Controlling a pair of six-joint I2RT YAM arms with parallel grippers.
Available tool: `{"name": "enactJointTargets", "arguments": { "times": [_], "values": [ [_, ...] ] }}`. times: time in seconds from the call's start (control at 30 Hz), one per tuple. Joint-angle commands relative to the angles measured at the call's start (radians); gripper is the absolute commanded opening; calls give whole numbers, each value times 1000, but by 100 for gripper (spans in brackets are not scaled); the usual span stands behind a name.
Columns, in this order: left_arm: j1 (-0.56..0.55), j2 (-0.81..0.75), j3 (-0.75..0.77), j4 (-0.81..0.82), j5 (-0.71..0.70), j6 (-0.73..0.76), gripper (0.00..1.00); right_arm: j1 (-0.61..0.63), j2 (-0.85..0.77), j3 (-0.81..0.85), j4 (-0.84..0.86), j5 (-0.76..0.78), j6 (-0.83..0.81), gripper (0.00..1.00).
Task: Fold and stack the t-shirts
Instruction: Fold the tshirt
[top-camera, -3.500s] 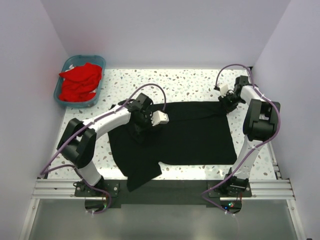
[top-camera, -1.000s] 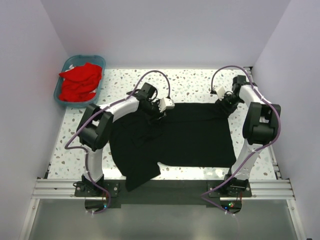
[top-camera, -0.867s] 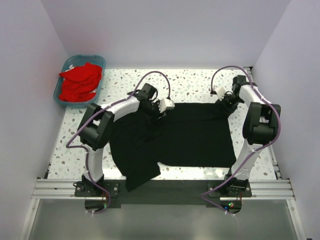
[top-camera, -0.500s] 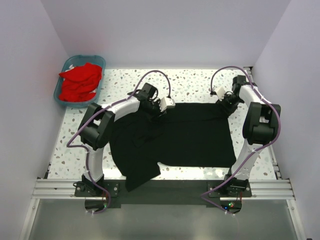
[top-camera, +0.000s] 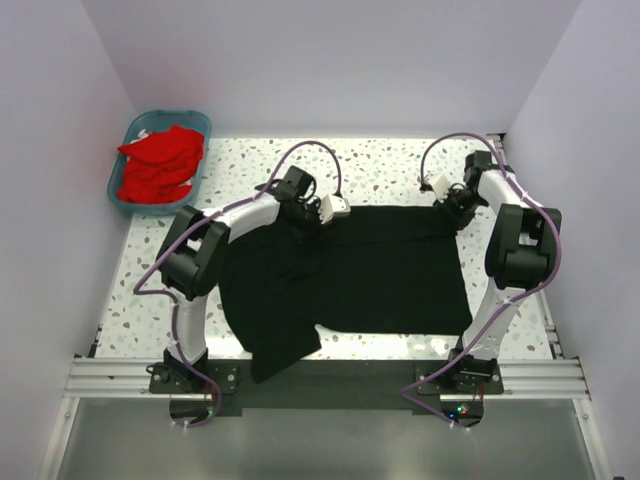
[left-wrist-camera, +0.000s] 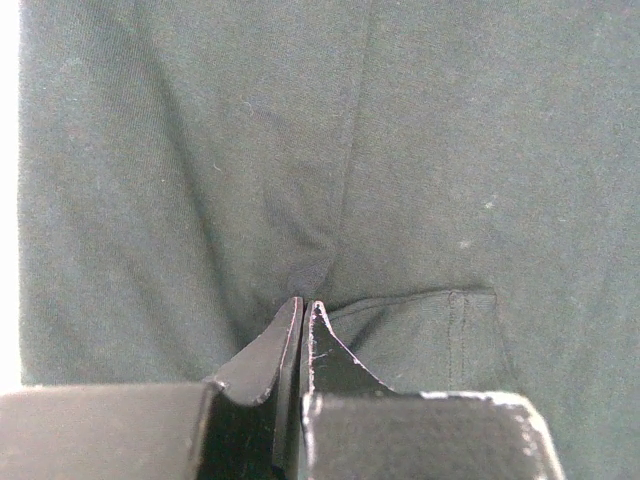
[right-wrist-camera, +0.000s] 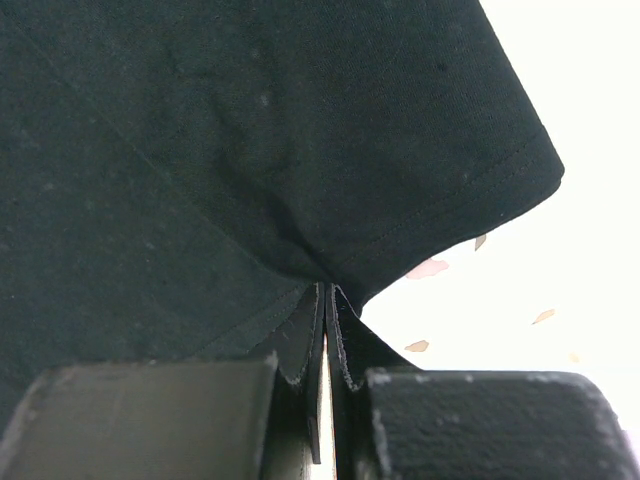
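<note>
A large black t-shirt lies spread flat across the table, with a sleeve hanging over the near edge at the left. My left gripper is shut on a pinch of the black cloth a little in from the shirt's far edge; the fabric puckers up at the closed tips. My right gripper is shut on the shirt's far right corner, where the stitched hem gathers into its closed tips. Several bright red t-shirts lie heaped in the basket at the far left.
The teal plastic basket stands in the far left corner against the walls. Speckled white tabletop shows behind the black shirt and along both sides. The arms' mounting rail runs along the near edge.
Both grippers have closed on the black shirt, from partly open a second ago. The arms have hardly moved and the shirt lies as before.
</note>
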Motion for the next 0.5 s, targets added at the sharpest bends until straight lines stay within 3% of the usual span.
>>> {"name": "enactJointTargets", "arguments": {
  "times": [0.0,0.47],
  "values": [
    [2,-83,4,-1,36,16,0,3,-28,16,-4,-2,-30,0],
    [5,-154,-39,-33,36,31,0,-3,-85,-20,-35,7,-77,0]
  ]
}}
